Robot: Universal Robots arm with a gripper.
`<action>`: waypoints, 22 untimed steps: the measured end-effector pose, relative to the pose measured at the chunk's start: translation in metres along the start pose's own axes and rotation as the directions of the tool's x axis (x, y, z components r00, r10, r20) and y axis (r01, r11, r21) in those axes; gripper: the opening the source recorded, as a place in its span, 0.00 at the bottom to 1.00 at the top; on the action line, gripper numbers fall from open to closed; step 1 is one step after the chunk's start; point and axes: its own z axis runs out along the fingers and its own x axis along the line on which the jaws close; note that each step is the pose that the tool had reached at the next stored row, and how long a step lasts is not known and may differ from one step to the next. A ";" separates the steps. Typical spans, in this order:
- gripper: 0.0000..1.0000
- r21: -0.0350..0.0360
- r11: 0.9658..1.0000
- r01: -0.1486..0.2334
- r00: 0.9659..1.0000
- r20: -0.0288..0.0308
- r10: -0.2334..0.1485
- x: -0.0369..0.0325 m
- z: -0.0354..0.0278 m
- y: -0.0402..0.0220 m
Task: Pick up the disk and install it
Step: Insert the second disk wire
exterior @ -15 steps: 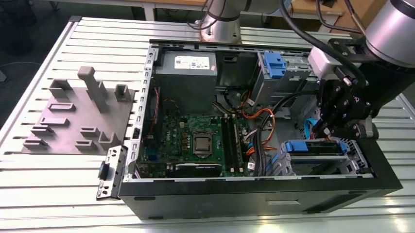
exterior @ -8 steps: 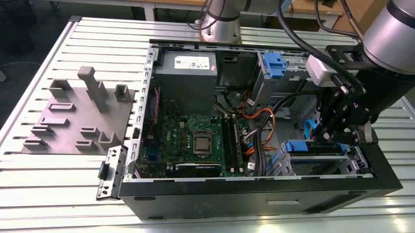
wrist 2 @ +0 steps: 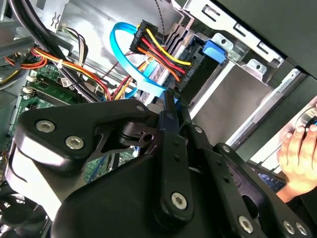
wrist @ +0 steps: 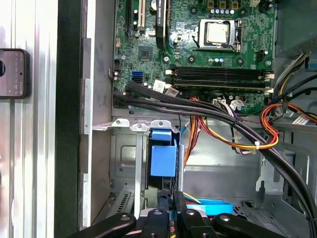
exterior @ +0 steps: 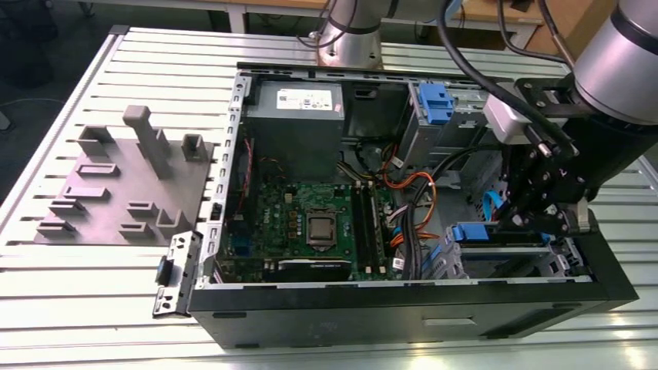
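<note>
The grey robot arm (exterior: 627, 62) reaches down into the open black computer case (exterior: 411, 308) at the exterior view's right, its black gripper (exterior: 550, 220) low over the drive bay. Fingers look pinched together in both wrist views, but what they grip is hidden, so I cannot tell. The silver disk in its blue plastic carrier (wrist: 163, 157) sits upright in the bay slot just beyond the fingertips (wrist: 166, 191), mostly cut off; the green motherboard (exterior: 308, 223) lies in the case.

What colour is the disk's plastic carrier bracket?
Blue; the disk shows it best in the first wrist view.

Bright overhead light w/ table (exterior: 92, 254) glare, case interior shadowed.
</note>
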 end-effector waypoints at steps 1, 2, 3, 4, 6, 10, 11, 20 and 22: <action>0.16 0.000 1.000 0.000 1.000 0.000 0.000 0.0000 0.0005 0.0000; 0.16 0.000 1.000 0.000 1.000 0.000 0.000 0.0000 0.0010 0.0000; 0.16 0.000 1.000 0.000 1.000 0.001 0.000 0.0000 0.0012 0.0000; 0.16 0.000 1.000 0.000 1.000 0.003 0.000 0.0001 0.0014 0.0001; 0.16 0.000 1.000 0.000 1.000 0.008 0.000 0.0000 0.0019 0.0001; 0.16 0.000 1.000 0.000 1.000 0.012 0.000 -0.0001 0.0021 0.0000; 0.16 0.000 1.000 0.000 1.000 0.012 0.000 0.0000 0.0020 0.0000; 0.16 0.001 1.000 0.000 1.000 0.012 0.000 0.0000 -0.0003 -0.0001; 0.16 0.001 1.000 -0.001 1.000 0.012 0.001 0.0001 -0.0003 -0.0002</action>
